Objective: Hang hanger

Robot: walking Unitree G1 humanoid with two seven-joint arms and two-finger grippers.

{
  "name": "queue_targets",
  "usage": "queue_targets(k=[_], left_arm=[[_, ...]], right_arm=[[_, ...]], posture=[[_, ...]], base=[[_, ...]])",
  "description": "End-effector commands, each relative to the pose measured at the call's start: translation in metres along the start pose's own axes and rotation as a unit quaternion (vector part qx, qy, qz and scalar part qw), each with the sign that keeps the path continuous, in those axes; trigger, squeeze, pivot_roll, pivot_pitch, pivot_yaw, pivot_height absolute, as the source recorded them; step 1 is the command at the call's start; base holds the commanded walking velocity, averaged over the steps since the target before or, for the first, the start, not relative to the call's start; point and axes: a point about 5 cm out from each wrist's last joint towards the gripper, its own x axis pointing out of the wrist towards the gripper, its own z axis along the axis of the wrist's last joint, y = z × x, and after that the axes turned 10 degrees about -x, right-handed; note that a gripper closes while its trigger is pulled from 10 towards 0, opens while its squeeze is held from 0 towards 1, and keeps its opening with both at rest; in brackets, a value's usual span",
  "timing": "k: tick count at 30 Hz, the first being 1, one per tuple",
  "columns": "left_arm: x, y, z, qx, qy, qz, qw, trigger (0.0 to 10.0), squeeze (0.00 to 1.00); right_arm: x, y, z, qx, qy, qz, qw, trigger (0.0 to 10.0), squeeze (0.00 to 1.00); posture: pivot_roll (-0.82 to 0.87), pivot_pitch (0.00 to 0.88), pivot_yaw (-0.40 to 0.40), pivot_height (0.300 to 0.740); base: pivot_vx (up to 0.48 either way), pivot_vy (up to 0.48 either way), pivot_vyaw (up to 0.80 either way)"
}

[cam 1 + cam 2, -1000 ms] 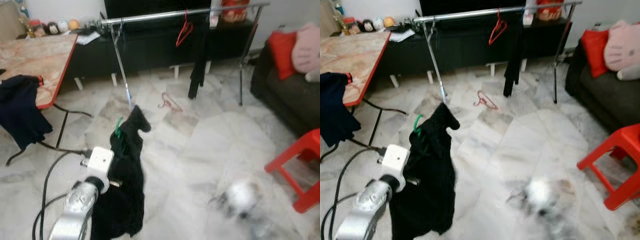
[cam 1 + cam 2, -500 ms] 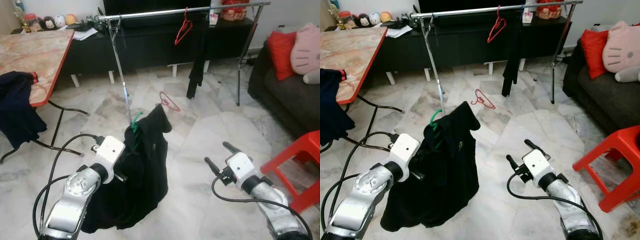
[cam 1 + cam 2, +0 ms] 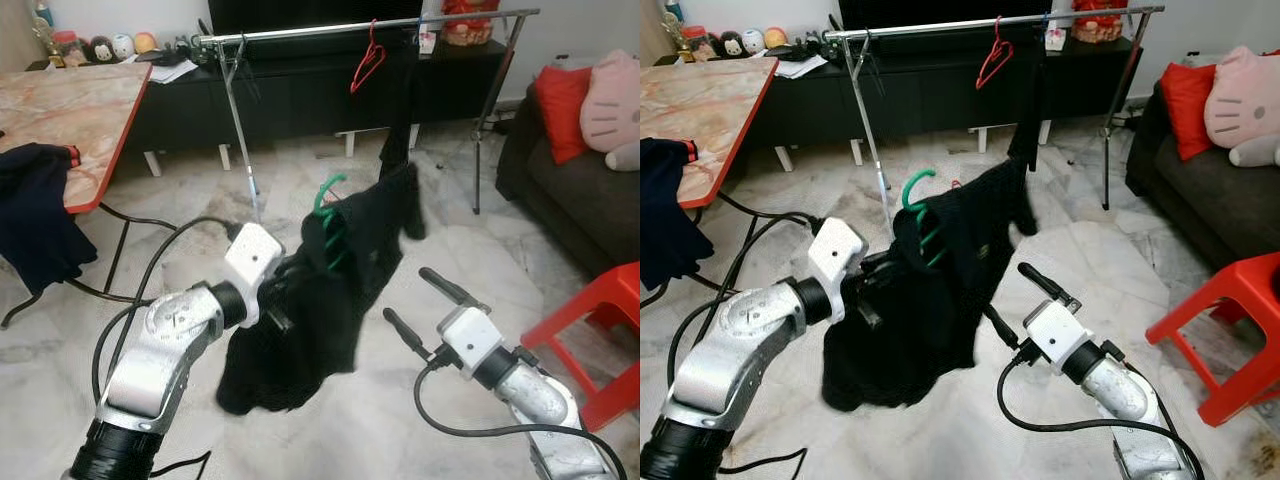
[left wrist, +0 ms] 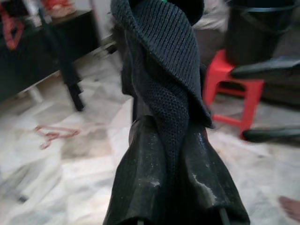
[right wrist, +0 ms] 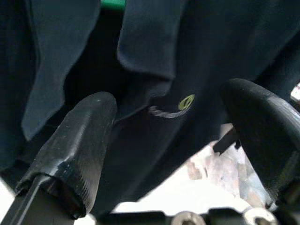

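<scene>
Left gripper (image 4: 171, 140) clenched on black shirt (image 3: 330, 290), green hanger (image 3: 328, 195) hook raised toward rail (image 3: 300, 35) at frame top; right gripper (image 3: 428, 305) released, apparently poised to steady it.

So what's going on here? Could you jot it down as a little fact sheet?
Left gripper: shut on the black shirt, holding it up off the floor
Green plastic hanger: inside the shirt, hook sticking out at the collar
Right gripper: open, fingers close beside the shirt
Silver clothes rail: ahead, carrying a red hanger and a dark garment
Floor: another red hanger lying on the marble tiles
</scene>
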Motion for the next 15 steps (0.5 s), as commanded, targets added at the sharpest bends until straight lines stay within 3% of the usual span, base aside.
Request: queue_targets(k=[1, 2, 3, 7, 8, 9, 10, 15], left_arm=[[0.001, -0.006, 0.011, 0.015, -0.011, -0.029, 0.999, 10.0, 0.00], [0.002, -0.010, 0.012, 0.012, -0.012, -0.044, 0.999, 10.0, 0.00], [0.002, -0.011, 0.012, 0.009, -0.014, -0.047, 0.999, 10.0, 0.00], [0.004, -0.014, 0.012, 0.005, -0.014, -0.054, 0.998, 10.0, 0.00], [0.005, -0.014, 0.011, 0.005, -0.013, -0.055, 0.998, 10.0, 0.00], [0.005, -0.014, 0.011, 0.005, -0.013, -0.055, 0.998, 10.0, 0.00], [0.004, -0.014, 0.011, 0.004, -0.012, -0.055, 0.998, 10.0, 0.00], [0.005, -0.018, 0.018, 0.003, -0.019, -0.073, 0.997, 10.0, 0.00]], right_arm=[[-0.001, -0.001, 0.003, 0.006, 0.000, -0.011, 1.000, 10.0, 0.00], [-0.001, -0.001, 0.005, 0.019, -0.002, -0.023, 1.000, 10.0, 0.77], [-0.001, -0.001, 0.006, 0.020, -0.002, -0.026, 0.999, 10.0, 1.00], [-0.001, 0.001, 0.005, 0.016, 0.012, -0.045, 0.999, 10.0, 1.00], [-0.002, 0.001, 0.003, 0.014, 0.018, -0.052, 0.998, 10.0, 0.50], [-0.002, 0.001, 0.003, 0.014, 0.018, -0.052, 0.998, 10.0, 0.50], [-0.002, 0.000, 0.003, 0.016, 0.022, -0.059, 0.998, 10.0, 0.00], [-0.001, 0.012, 0.001, 0.046, 0.026, -0.028, 0.998, 10.0, 0.00]], posture=[[-0.08, 0.000, 0.008, 0.740], [-0.08, 0.000, 0.008, 0.740], [-0.08, 0.000, 0.008, 0.740], [-0.08, 0.000, 0.006, 0.740], [-0.08, 0.000, 0.005, 0.740], [-0.08, 0.000, 0.005, 0.740], [-0.08, 0.000, 0.005, 0.740], [-0.08, 0.000, 0.000, 0.740]], base=[[0.000, 0.000, 0.00], [0.000, 0.000, 0.00], [0.000, 0.000, 0.00], [0.000, 0.000, 0.00], [0.000, 0.000, 0.00], [0.000, 0.000, 0.00], [0.000, 0.000, 0.00], [0.000, 0.000, 0.00]])
